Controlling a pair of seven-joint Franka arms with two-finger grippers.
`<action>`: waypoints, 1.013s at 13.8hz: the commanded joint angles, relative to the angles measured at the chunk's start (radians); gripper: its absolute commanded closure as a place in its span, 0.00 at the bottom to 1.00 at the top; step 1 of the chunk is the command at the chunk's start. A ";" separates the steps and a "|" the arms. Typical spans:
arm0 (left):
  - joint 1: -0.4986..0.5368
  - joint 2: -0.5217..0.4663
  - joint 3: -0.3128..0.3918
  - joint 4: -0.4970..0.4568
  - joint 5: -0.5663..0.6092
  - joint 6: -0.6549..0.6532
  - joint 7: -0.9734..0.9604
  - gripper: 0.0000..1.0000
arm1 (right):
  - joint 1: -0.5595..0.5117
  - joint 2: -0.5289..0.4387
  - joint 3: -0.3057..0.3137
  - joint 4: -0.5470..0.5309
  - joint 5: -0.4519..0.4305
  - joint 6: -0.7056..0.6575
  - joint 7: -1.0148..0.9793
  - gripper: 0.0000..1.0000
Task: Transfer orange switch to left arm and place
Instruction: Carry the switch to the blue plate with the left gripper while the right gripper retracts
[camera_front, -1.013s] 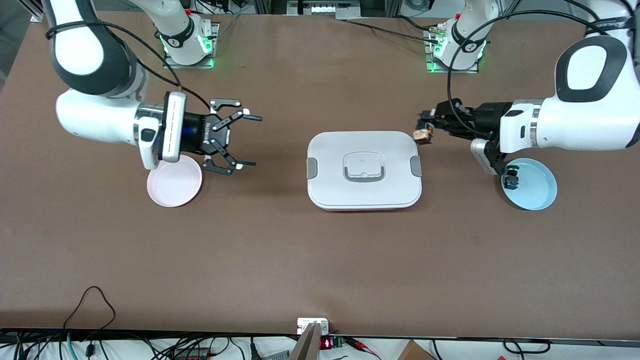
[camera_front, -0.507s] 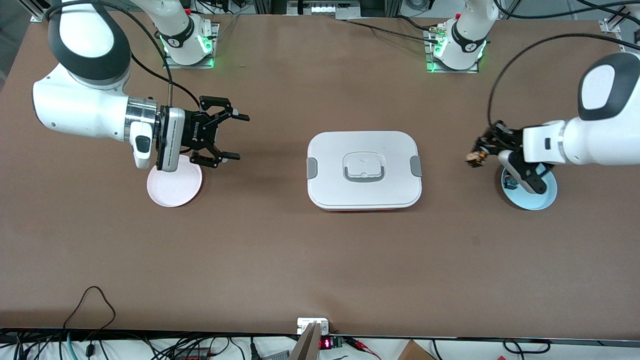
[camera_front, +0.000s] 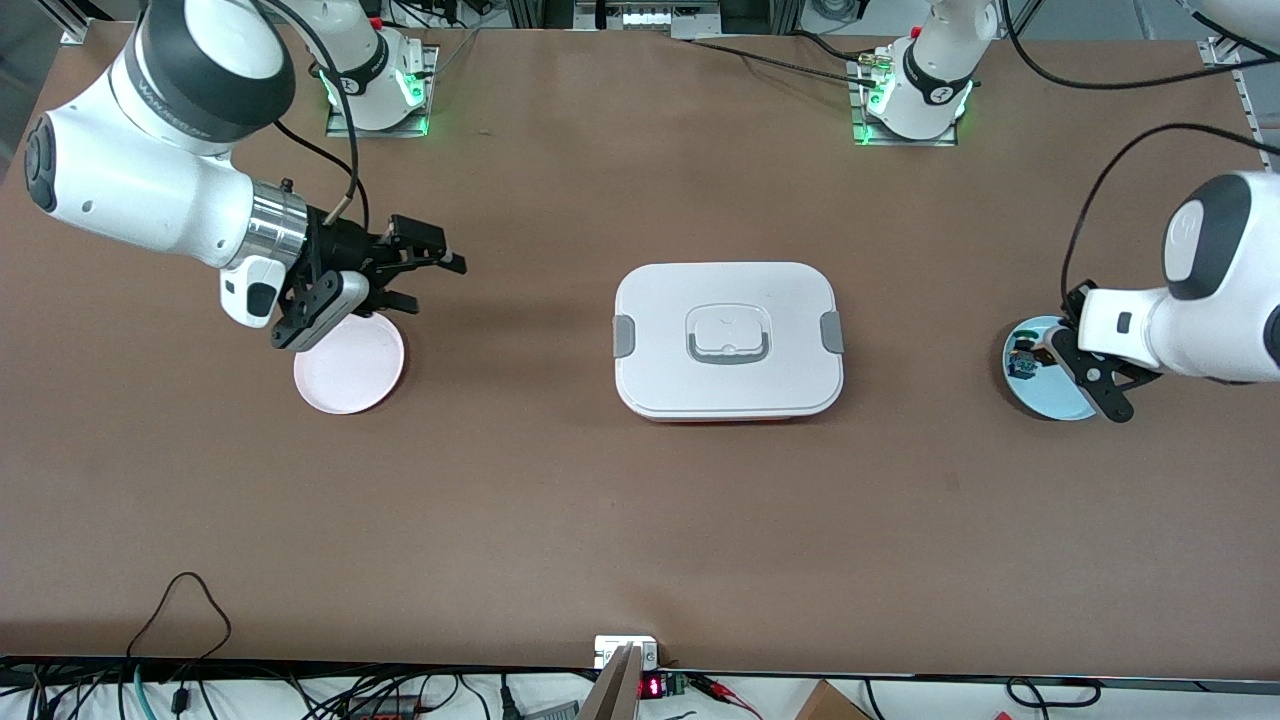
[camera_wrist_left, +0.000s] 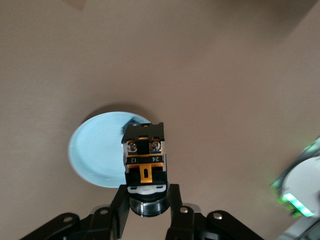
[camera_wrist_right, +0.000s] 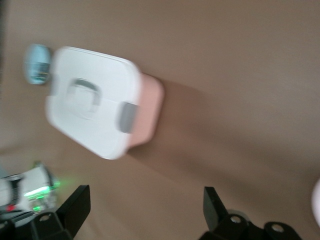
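Centrally, the box (camera_front: 728, 340) is seen lidded on the table, untouched, with the pink plate (camera_front: 349, 366) toward the right arm's end and the blue plate (camera_front: 1045, 385) toward the left arm's. The right gripper (camera_front: 425, 275) is held wide open and empty high above the table. The orange switch (camera_wrist_left: 144, 158) is clamped in the left gripper (camera_wrist_left: 146, 200), over the blue plate. Pickup is judged done; only placement remains. Since the earlier frames, both grippers have been drawn back from the box.
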 joint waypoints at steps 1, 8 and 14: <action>0.070 0.062 -0.011 0.009 0.093 0.084 0.171 0.81 | -0.013 -0.009 0.005 0.023 -0.240 -0.109 0.144 0.00; 0.249 0.204 -0.020 -0.090 0.189 0.313 0.293 0.83 | -0.054 -0.001 -0.081 0.180 -0.592 -0.369 0.143 0.00; 0.274 0.188 -0.022 -0.224 0.189 0.445 0.381 0.83 | -0.001 -0.001 -0.276 0.251 -0.577 -0.371 0.155 0.00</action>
